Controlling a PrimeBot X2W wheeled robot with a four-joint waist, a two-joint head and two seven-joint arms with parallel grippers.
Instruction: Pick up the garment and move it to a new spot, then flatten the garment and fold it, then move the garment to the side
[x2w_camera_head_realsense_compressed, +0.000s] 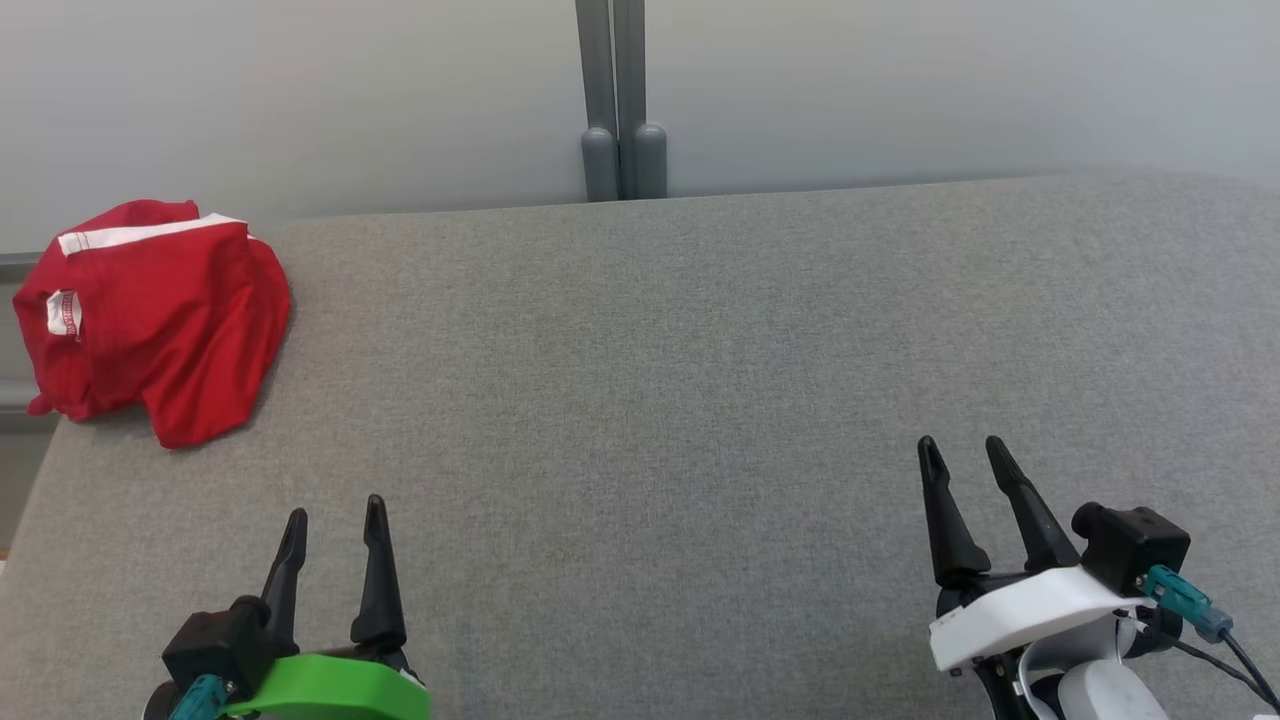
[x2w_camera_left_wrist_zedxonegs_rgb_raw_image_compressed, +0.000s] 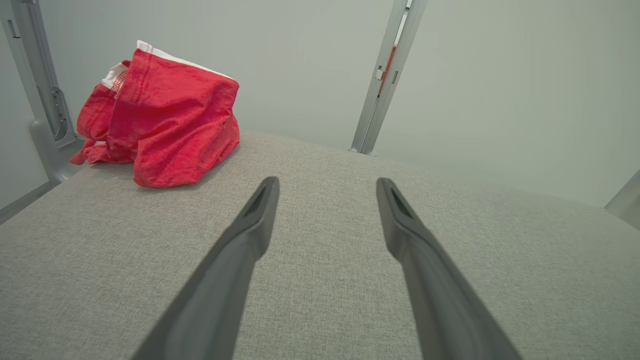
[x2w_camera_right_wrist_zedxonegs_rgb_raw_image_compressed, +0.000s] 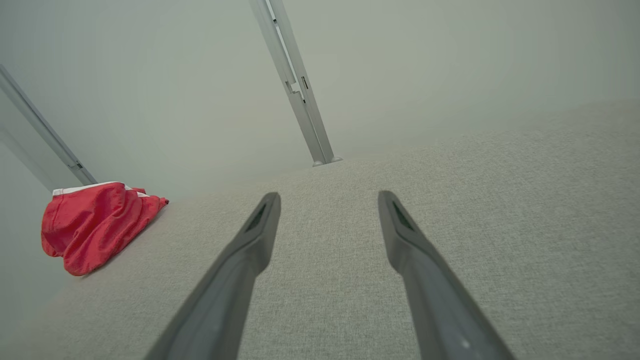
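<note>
Left claw (x2w_camera_head_realsense_compressed: 336, 505) and right claw (x2w_camera_head_realsense_compressed: 961, 440) both spread wide, empty, low in frame above grey tabletop (x2w_camera_head_realsense_compressed: 650, 380). Red shorts (x2w_camera_head_realsense_compressed: 160, 320) crumpled at upper left, right at tabletop's corner. Risk: clumsy reach nudging them overboard, or pinching one layer only.

Grey fabric table (x2w_camera_head_realsense_compressed: 700, 330); pale wall (x2w_camera_head_realsense_compressed: 900, 80), grey upright post (x2w_camera_head_realsense_compressed: 615, 90).
</note>
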